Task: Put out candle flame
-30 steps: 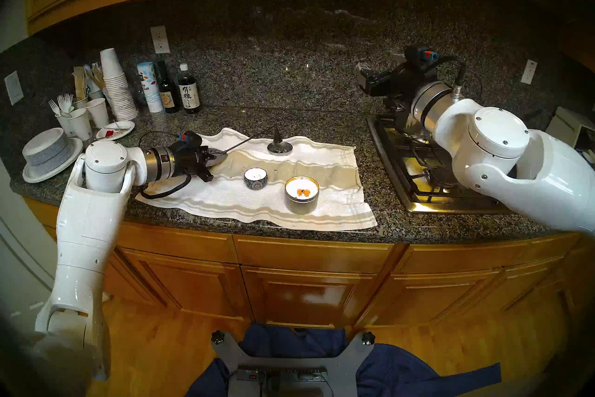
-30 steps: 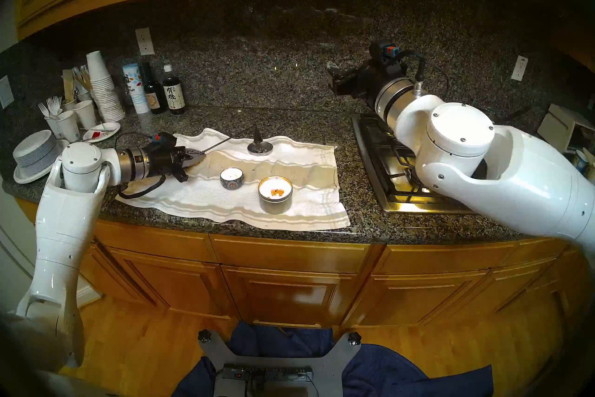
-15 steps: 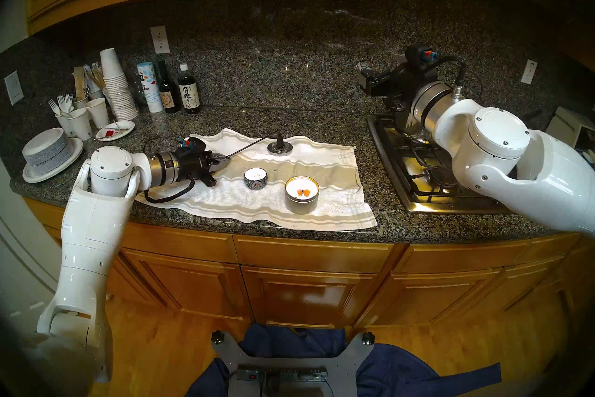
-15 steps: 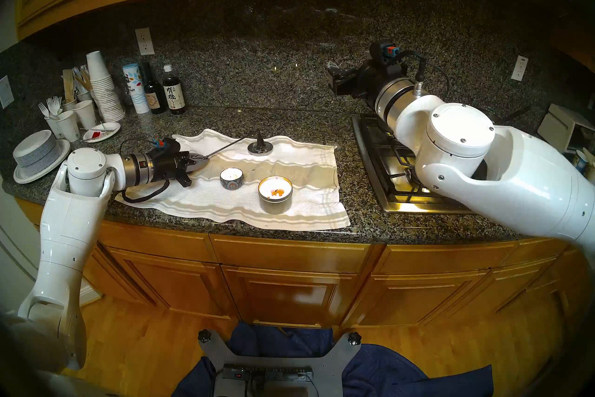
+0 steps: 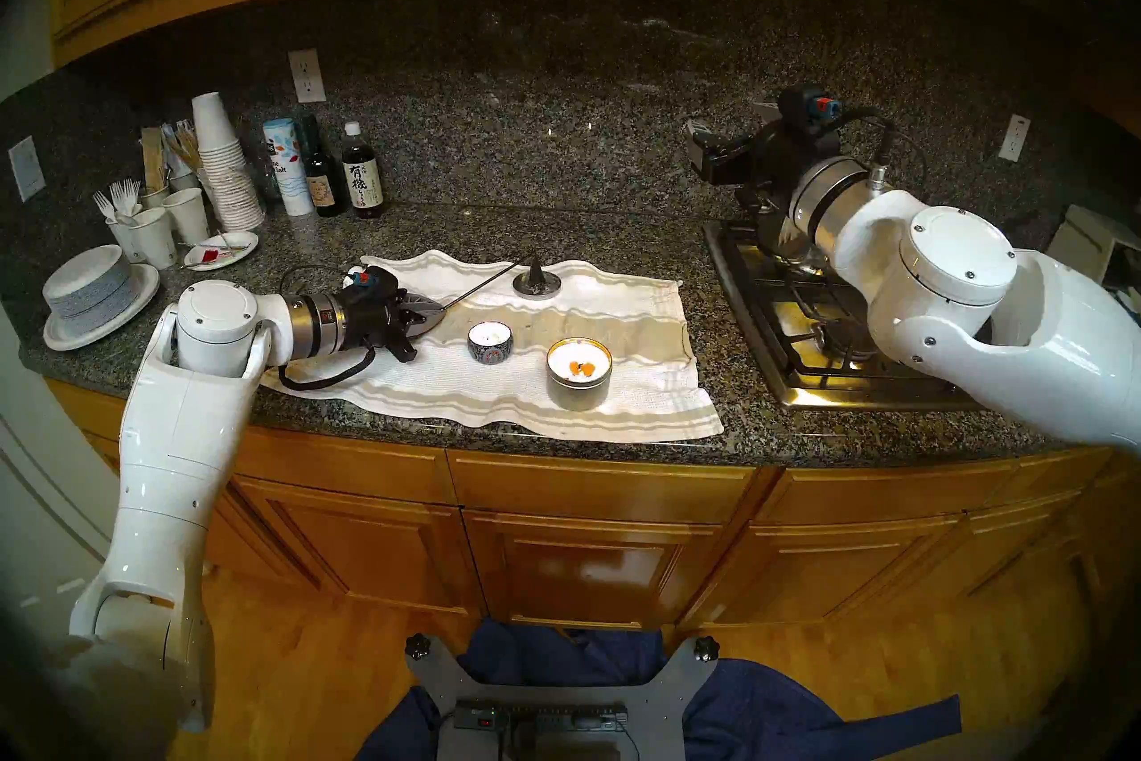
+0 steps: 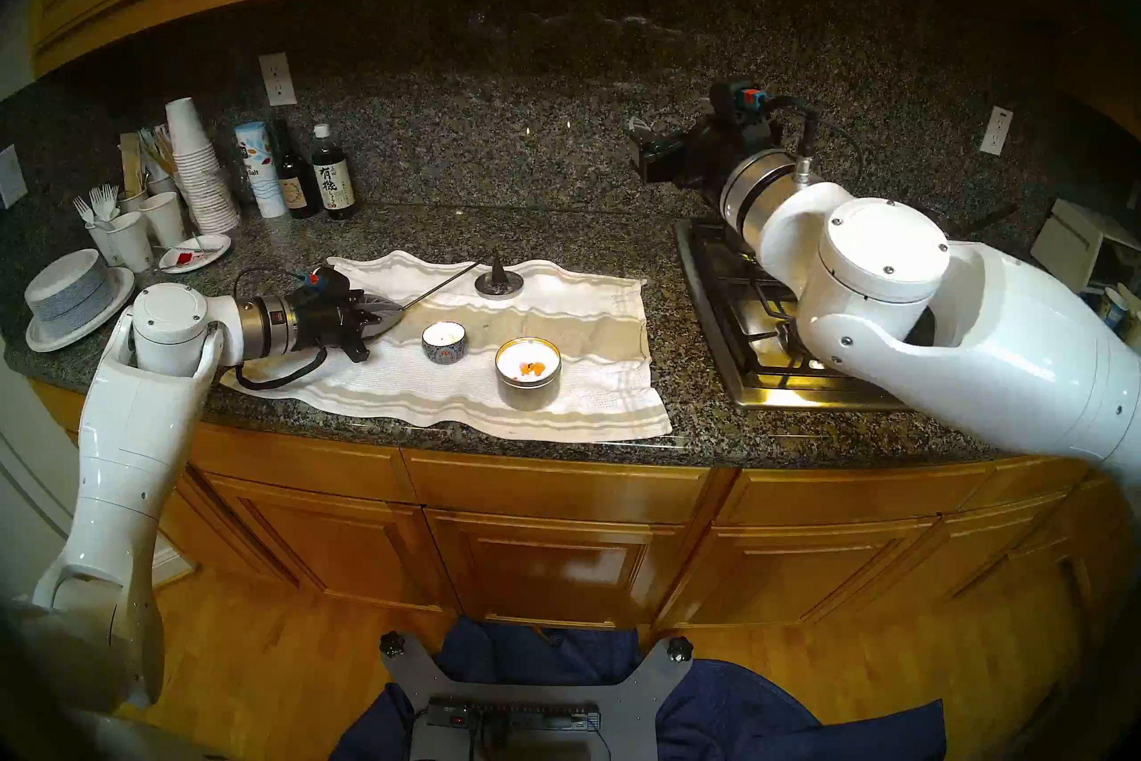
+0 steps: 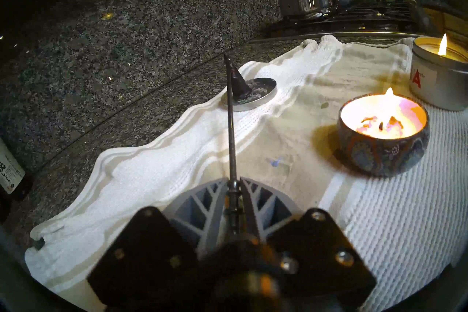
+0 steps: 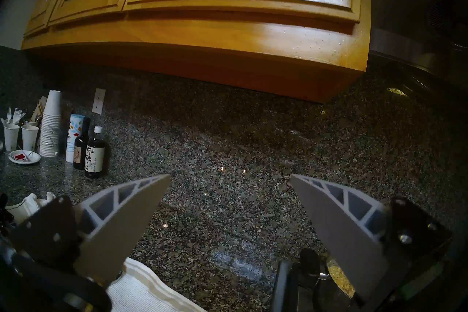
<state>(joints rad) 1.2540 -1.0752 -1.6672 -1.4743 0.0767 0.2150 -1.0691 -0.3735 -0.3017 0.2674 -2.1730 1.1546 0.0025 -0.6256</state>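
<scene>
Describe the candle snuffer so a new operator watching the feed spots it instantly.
Find the white striped towel spread on the granite counter left of the stove. At its back edge a small dark metal cone sits on a round metal dish. Unlike the two lit tin candles, it has a thin rod handle running into the left gripper.

2 candles (image 5: 489,341) on towel (image 5: 630,408), snuffer (image 5: 536,272) behind, stove (image 5: 796,346) to right

At the upper left of the head view, the white canister (image 5: 288,167) shows the word "Salt" under a leaf pattern. Beside it, the dark bottle (image 5: 362,182) carries a white label with large Japanese characters, 有機, and smaller script I cannot read. In the left wrist view, at the right edge, the silver candle tin (image 7: 442,83) bears a big red "A" and tiny blurred lettering.
</scene>
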